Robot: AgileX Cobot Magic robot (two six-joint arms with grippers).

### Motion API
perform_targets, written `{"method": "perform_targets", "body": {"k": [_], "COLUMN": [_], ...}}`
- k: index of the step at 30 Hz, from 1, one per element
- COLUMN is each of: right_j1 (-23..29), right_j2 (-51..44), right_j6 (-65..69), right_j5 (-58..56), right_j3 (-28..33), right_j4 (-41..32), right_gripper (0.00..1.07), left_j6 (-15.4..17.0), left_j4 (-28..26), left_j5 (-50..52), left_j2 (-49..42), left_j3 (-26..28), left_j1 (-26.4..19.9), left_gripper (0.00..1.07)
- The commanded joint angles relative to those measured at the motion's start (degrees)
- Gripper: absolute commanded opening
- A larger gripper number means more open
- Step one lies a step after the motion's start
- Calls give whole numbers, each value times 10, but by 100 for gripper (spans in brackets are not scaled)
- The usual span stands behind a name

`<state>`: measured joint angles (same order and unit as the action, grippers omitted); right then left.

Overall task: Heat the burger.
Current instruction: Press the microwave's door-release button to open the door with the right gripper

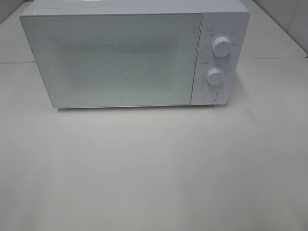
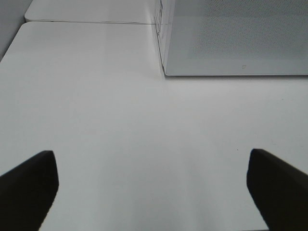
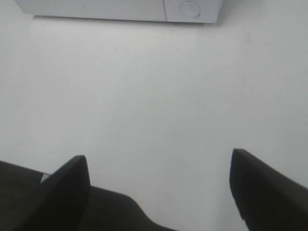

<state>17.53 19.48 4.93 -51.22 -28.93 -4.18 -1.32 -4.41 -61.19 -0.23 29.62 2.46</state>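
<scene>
**No burger in sight, both claws released, microwave shut**

Here's the picture from the high camera: the white microwave [image 1: 120, 57] fills the upper half of the frame, and its frosted door [image 1: 113, 60] is shut flat. The bare table [image 1: 154, 168] runs across the whole lower half. The burger is nowhere to be seen in any view. It could be behind that frosted door, but the glass gives nothing away, so which way it lies from either claw cannot be told.

Now the arms. Neither one shows in the high view. The left gripper [image 2: 151, 159] has its jaws spread wide with nothing between them, only tabletop. The near corner of the microwave [image 2: 236, 38] is ahead of it and off to one side. The right gripper [image 3: 159, 159] is also released and empty. It looks straight up the table at the base of the microwave [image 3: 96, 8], with the round button [image 3: 189, 8] in front of it.

That's the relation to watch. In the high view the button [image 1: 209, 95] sits at the lower right of the oven, under the two dials [image 1: 222, 46] and [image 1: 215, 76]. My read is that the right arm is the one lined up for it, should the door or the controls come next.
</scene>
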Motion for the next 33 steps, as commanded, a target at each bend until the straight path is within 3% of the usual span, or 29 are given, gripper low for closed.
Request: {"method": "perform_targets", "body": {"k": [1, 5, 17, 33], "right_j1": [-30, -74, -128, -142], "right_j2": [-28, -89, -208, -212], "right_j6": [5, 8, 9, 9], "right_j5": [-10, -19, -37, -37], "right_j3": [-5, -5, 9, 9], "right_j4": [3, 21, 42, 42], "right_gripper": [76, 76, 76, 76], "left_j6": [0, 0, 0, 0], "left_j4": [-5, -5, -5, -5], "left_j5": [-1, -1, -1, -1], "left_j2": [-10, -10, -10, -10], "left_j3": [-1, -1, -1, -1], "left_j1": [-1, -1, -1, -1], "left_gripper": [101, 101, 101, 101]}}
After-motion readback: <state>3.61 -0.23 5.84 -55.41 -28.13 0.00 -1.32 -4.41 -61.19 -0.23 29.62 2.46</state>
